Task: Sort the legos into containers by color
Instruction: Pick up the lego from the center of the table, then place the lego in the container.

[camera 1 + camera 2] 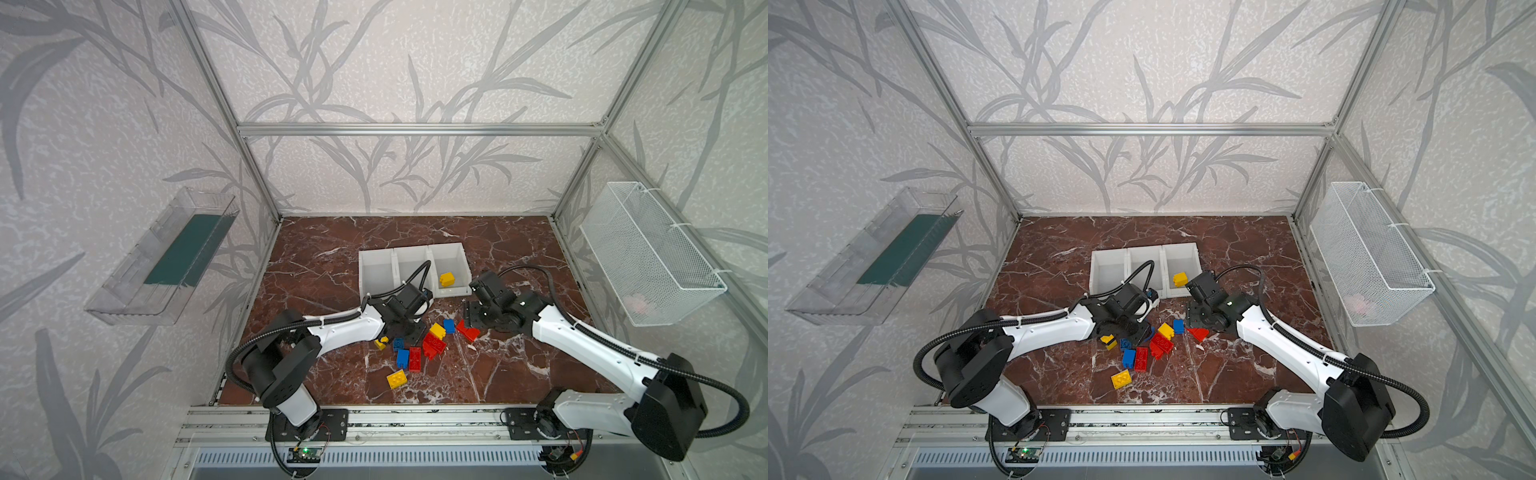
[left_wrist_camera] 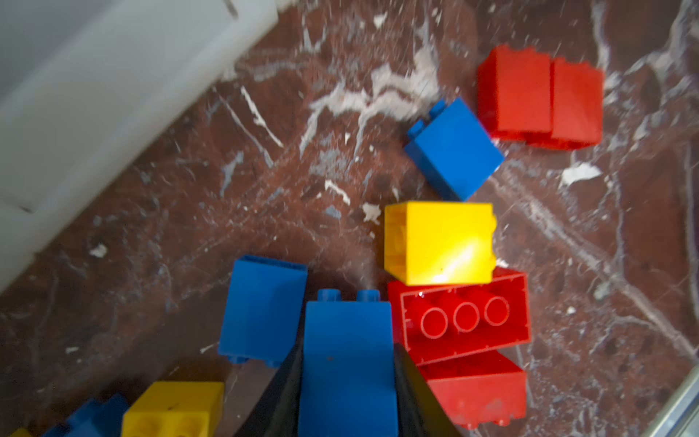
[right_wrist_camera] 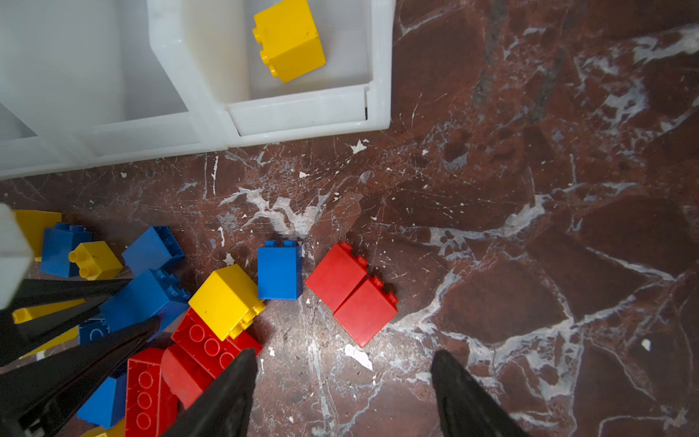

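Left hand (image 2: 348, 346) closed on blue brick (image 2: 348, 378) in the pile, near side of the bins (image 1: 395, 266). Right hand (image 3: 342, 353) open, empty. Recommend a straight lift, then an empty bin, not the right one holding the yellow brick (image 1: 447, 279).

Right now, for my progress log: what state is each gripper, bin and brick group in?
left gripper: shut on the blue brick
right gripper: open, empty, above the table
right bin: holds one yellow brick
middle bin: partly hidden, no bricks seen
left bin: no bricks seen
loose bricks: unsorted on the table
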You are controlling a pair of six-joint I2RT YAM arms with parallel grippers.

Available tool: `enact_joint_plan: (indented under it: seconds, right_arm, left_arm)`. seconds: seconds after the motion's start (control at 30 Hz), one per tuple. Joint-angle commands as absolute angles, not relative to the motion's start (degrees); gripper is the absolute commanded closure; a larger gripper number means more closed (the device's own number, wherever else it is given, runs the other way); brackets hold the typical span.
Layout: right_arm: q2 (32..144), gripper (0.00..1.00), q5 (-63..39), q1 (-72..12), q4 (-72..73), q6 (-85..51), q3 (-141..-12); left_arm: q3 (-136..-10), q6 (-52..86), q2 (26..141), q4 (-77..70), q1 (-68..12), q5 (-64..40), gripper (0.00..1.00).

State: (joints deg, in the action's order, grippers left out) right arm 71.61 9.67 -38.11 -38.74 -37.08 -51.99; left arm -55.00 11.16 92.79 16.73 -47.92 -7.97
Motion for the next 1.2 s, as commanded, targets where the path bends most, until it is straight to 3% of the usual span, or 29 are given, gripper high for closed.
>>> enact_joint_plan:
  seconds: [0.0,0.57,0.67,0.83,1.17]
  right_arm:
    - [69.7,0.27,11.5,-38.2,-40.2,-37.5,-52.0]
    - [66.5,0.27,12.0,-38.2,-41.0,-37.8,-50.8]
    - [66.5,0.27,11.7,-38.2,-41.1,-38.0,-50.8]
    - [66.3,0.26,12.2,-38.2,-40.9,-38.1,-50.4]
    - [67.7,0.25,12.0,-38.3,-40.9,-36.8,-50.9]
  left_arm:
    - [-60.1,11.0,92.8,16.7,-47.1,-3.3,0.62]
    - [-77.2,9.7,109.2,16.4,-34.7,0.3,0.63]
    - [-79.6,10.1,110.5,19.1,-34.5,0.1,0.54]
    - [-79.8,11.4,110.0,19.4,-34.4,0.4,0.29]
    - [-77.6,13.3,103.2,17.4,-34.4,2.9,0.15]
